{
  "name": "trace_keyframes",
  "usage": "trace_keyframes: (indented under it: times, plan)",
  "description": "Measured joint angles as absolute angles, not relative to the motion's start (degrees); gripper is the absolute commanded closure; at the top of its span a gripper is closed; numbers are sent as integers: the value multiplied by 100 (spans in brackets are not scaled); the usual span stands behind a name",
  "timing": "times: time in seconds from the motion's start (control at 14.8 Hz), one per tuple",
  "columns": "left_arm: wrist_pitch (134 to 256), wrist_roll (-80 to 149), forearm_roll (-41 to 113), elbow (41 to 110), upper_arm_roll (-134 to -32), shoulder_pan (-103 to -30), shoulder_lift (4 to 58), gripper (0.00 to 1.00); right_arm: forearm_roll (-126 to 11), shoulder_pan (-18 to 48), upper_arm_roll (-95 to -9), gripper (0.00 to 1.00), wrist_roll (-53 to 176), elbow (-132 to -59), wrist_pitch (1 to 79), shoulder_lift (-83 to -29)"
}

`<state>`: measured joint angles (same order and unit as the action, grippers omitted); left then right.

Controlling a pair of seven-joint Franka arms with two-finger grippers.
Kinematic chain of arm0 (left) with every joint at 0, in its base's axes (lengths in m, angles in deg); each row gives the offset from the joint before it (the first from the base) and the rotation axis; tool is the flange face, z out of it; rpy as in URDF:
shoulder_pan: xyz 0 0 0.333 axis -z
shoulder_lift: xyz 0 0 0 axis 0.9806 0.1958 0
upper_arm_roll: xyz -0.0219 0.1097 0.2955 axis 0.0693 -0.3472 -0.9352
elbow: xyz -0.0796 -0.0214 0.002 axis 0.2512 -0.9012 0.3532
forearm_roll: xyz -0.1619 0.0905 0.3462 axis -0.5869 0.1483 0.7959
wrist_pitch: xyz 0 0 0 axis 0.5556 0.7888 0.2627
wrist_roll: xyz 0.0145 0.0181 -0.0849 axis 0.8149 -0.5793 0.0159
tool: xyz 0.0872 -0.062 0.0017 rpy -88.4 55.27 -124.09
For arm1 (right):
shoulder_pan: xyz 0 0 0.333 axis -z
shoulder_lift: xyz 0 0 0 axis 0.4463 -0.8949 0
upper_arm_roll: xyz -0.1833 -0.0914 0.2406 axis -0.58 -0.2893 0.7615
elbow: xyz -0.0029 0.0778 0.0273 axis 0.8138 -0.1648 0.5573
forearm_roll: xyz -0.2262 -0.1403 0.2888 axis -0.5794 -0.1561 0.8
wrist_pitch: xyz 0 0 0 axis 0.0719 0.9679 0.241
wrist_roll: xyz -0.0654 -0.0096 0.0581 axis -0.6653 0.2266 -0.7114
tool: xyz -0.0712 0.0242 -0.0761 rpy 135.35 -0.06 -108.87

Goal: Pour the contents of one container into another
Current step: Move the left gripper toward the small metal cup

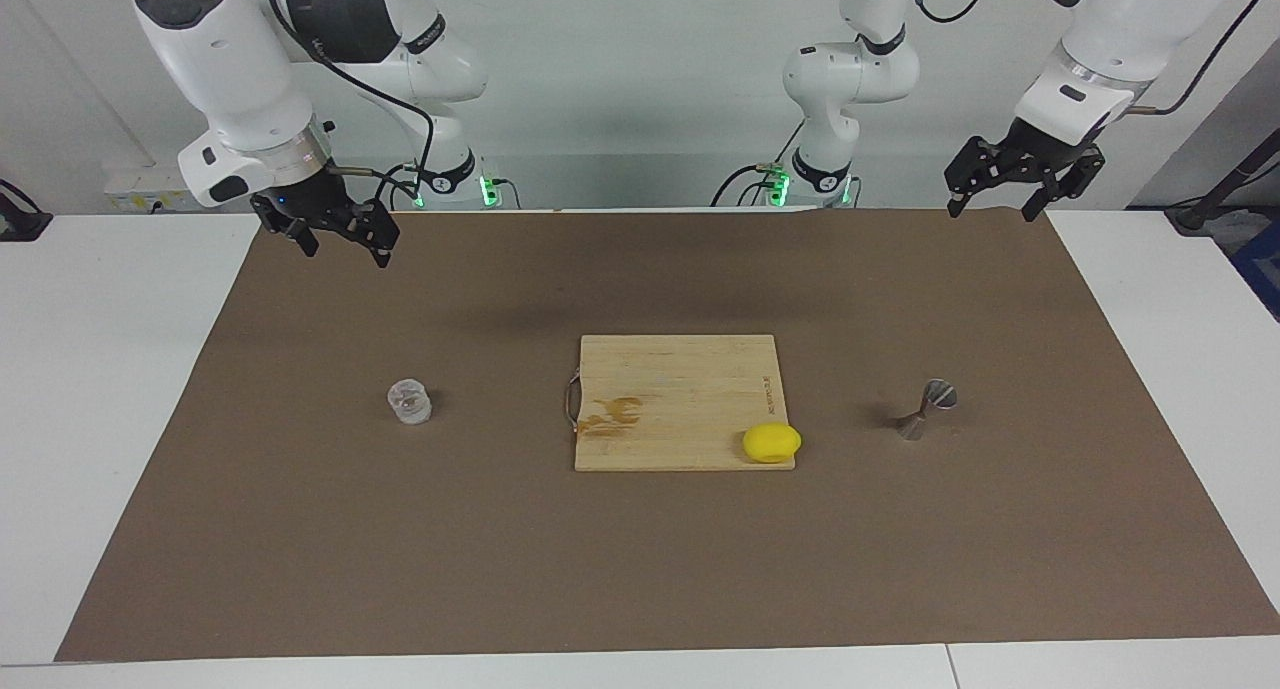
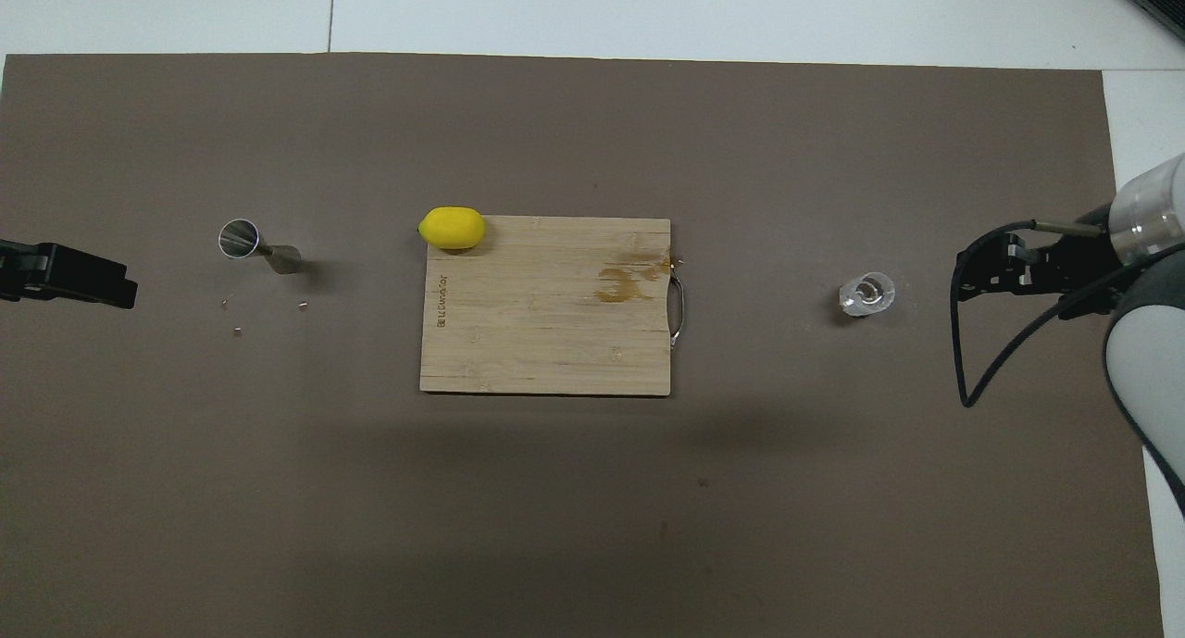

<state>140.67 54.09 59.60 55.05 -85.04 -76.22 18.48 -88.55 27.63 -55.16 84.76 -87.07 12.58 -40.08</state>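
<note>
The clear ribbed glass cup (image 1: 410, 402) stands on the brown mat toward the right arm's end of the table; it also shows in the overhead view (image 2: 866, 293). The silvery hourglass jigger (image 1: 925, 409) stands on the mat toward the left arm's end, also seen from overhead (image 2: 259, 247). My right gripper (image 1: 346, 254) (image 2: 967, 277) hangs open and empty in the air over the middle of the mat's side nearest the cup, apart from the cup. My left gripper (image 1: 994, 213) hangs open and empty over the middle of the mat's edge at its own end (image 2: 120, 286).
A wooden cutting board (image 1: 680, 389) (image 2: 546, 342) with a metal handle and a brown stain lies mid-mat between cup and jigger. A yellow lemon (image 1: 771, 442) sits at its corner toward the jigger (image 2: 452, 228). A few small crumbs (image 2: 236, 331) lie by the jigger.
</note>
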Motion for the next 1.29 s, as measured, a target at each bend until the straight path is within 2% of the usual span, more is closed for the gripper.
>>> trace_keyframes:
  times: [0.75, 0.95, 1.15, 1.29]
  plan:
    - [14063, 5408, 5960, 5564, -8476, -7622, 1986, 0, -8855, 2763, -5516, 0, 8476, -8707, 1258, -4007]
    - [14063, 5357, 5813, 5588, -8496, -7693, 2450, 0, -8855, 2763, -5516, 0, 8476, -8707, 1258, -4007]
    - [14145, 5016, 5451, 5590, -8544, -8016, 3060, 0, -8855, 2763, -5516, 0, 8476, -8708, 1258, -4007]
    - [14271, 4641, 5280, 5590, -8555, -8247, 3263, 0, -8855, 2763, -5516, 0, 8476, -8708, 1258, -4007]
